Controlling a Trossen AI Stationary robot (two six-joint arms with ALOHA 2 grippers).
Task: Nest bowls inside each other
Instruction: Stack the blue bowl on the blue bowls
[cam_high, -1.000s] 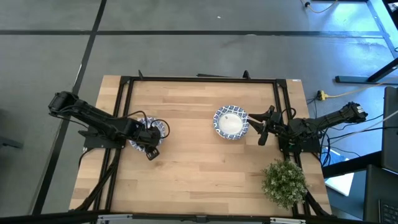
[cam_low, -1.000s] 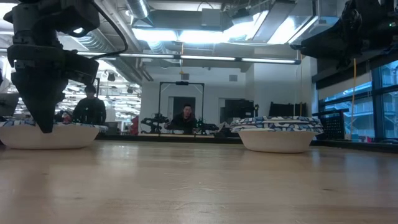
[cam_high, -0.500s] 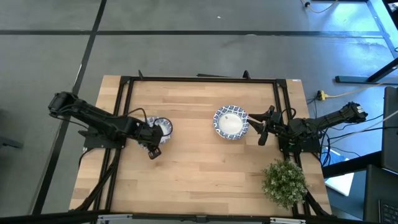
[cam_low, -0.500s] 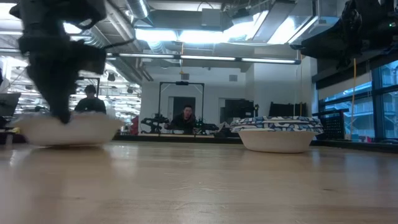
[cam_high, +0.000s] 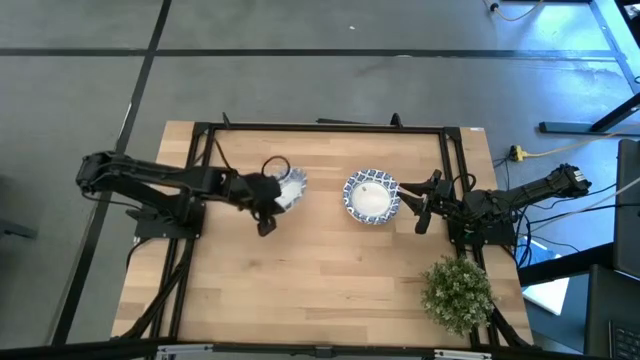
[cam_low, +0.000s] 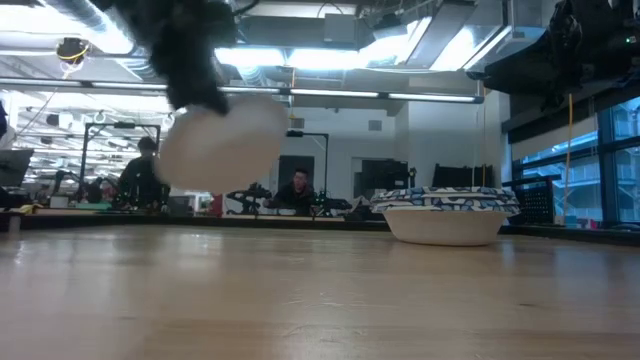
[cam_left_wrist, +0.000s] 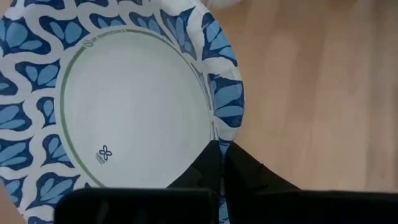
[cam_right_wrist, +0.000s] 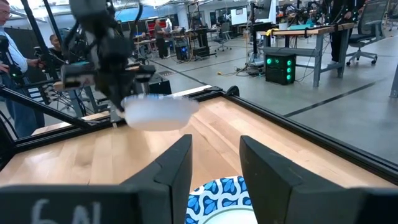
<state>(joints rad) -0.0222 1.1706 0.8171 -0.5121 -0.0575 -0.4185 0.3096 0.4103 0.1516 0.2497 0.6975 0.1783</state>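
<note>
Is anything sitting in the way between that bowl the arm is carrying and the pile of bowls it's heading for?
Nothing visible. The left gripper holds the blue-and-white patterned bowl above the wooden table; only bare wood separates it from the stack of matching bowls.

High view: straight down over the whole table (cam_high: 320, 260). Low view: level across the tabletop toward the room. Wrist views: close behind each arm's fingers; all four share the bowls.

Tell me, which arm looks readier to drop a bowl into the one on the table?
The left. Its claw grips a bowl in the air near the resting bowl. The right claw beside it is open, empty.
</note>
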